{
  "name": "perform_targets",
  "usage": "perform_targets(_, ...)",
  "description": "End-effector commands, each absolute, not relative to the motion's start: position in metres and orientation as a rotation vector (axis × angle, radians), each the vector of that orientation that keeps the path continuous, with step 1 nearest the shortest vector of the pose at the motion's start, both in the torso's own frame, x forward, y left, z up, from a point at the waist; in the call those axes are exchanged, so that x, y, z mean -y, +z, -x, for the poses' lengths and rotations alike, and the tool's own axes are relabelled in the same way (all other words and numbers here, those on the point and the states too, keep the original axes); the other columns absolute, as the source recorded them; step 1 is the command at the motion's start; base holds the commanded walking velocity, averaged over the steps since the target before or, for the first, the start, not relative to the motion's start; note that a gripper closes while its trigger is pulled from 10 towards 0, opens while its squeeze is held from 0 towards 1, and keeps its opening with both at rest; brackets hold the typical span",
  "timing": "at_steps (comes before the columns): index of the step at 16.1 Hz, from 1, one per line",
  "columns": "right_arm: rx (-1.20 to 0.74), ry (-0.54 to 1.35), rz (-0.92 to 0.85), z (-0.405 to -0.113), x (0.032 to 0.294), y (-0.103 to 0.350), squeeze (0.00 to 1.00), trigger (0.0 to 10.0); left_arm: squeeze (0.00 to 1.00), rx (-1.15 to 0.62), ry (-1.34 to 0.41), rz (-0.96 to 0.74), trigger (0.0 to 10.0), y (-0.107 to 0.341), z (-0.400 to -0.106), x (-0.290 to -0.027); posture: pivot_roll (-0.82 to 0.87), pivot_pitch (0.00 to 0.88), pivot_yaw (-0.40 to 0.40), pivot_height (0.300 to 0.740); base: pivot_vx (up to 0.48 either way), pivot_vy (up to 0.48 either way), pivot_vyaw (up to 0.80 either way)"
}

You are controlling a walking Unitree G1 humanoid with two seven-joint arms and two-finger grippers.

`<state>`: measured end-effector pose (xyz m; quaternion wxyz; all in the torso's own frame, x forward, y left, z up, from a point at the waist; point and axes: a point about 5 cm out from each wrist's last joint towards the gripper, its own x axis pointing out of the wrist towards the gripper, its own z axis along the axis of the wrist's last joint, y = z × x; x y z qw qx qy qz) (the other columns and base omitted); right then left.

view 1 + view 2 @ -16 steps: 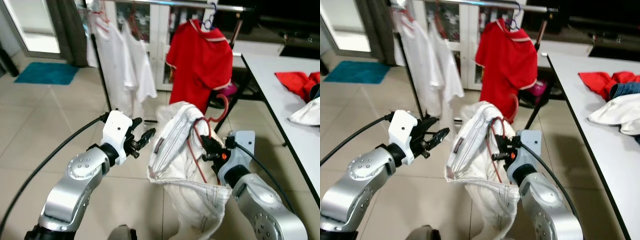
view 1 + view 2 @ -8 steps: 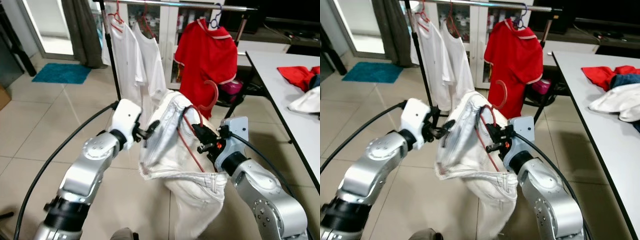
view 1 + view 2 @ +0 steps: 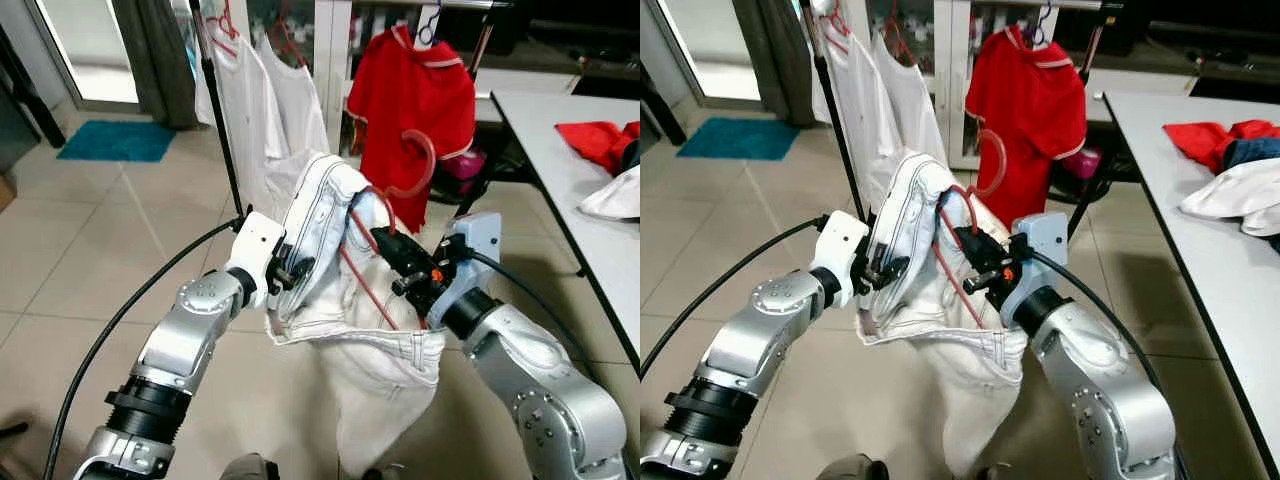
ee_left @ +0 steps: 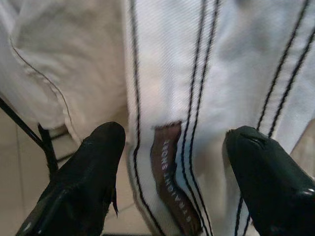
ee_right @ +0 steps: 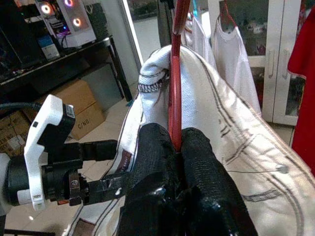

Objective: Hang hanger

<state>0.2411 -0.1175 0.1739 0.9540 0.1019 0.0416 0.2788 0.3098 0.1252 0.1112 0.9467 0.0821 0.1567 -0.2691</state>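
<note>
A red hanger (image 3: 414, 166) carries white jeans (image 3: 372, 352) draped over it, its hook pointing up in front of the red shirt (image 3: 420, 95). My right gripper (image 3: 396, 257) is shut on the hanger's red wire (image 5: 174, 73), just under the fold of the jeans. My left gripper (image 3: 296, 270) is open at the jeans' waistband. Its two fingers (image 4: 86, 172) stand on either side of the brown label (image 4: 170, 182). The clothes rail's upright pole (image 3: 214, 110) stands behind the left gripper.
Two white shirts (image 3: 270, 100) and the red shirt hang on the rail ahead. A white table (image 3: 545, 135) with red and white clothes (image 3: 605, 145) runs along the right. A blue mat (image 3: 115, 140) lies on the tiled floor at far left.
My left gripper has moved right to the jeans' waistband. The right gripper has raised the hanger and jeans. The view has also shifted slightly.
</note>
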Motion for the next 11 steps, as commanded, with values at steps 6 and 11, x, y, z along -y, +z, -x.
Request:
perform_targets(6, -0.005, 0.600, -0.198, -0.2427, 0.1209, 0.1951, 0.00, 0.0, 0.00, -0.298, -0.535, -0.026, 0.0, 0.1160, -0.3135, -0.1234, -0.04, 0.024, -0.018, 0.740, 0.000, 0.000, 0.00)
perform_targets(11, -0.014, 0.601, -0.192, -0.2446, 0.1211, 0.1942, 0.00, 0.0, 0.00, -0.342, -0.505, 0.021, 0.0, 0.1104, -0.3136, -0.1258, -0.03, 0.021, -0.018, 0.740, 0.000, 0.000, 0.00)
